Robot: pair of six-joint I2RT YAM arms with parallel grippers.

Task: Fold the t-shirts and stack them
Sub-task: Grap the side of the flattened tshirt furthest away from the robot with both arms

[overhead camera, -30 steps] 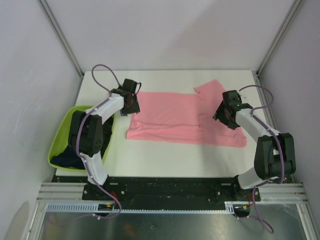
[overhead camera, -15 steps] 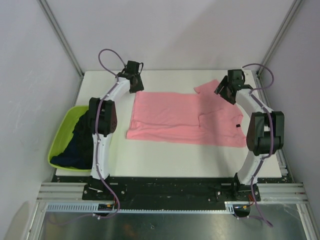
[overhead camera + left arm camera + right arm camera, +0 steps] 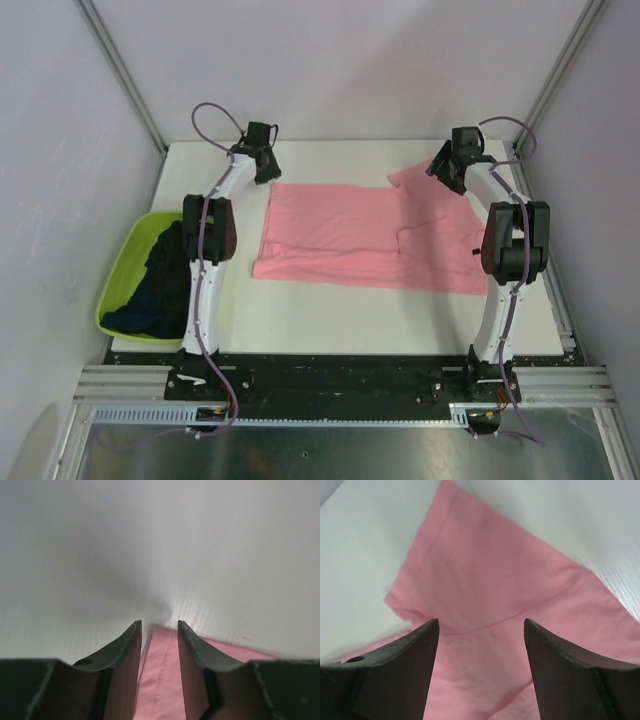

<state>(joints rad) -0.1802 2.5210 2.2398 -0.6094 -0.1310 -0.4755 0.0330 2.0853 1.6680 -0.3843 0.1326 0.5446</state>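
A salmon-pink t-shirt (image 3: 350, 235) lies spread flat across the white table (image 3: 330, 320), one sleeve (image 3: 415, 178) pointing to the far right. My left gripper (image 3: 265, 168) is at the shirt's far left corner. In the left wrist view its fingers (image 3: 159, 625) stand a narrow gap apart, astride the stitched hem (image 3: 160, 680), with a sliver of table showing beside the cloth. My right gripper (image 3: 447, 172) hovers over the far sleeve, and its jaws (image 3: 481, 622) are wide open above the pink cloth (image 3: 495, 570). Dark t-shirts (image 3: 160, 290) lie heaped in a tub.
The lime-green tub (image 3: 122, 262) sits at the table's left edge, beside the left arm's base. Grey walls and metal frame posts (image 3: 125, 80) close in the far side and both flanks. The near table edge meets the arm mounts.
Both arms have stretched toward the far edge: the left from the shirt's left side to its far corner, the right from the collar area to the sleeve. The left jaws have narrowed.
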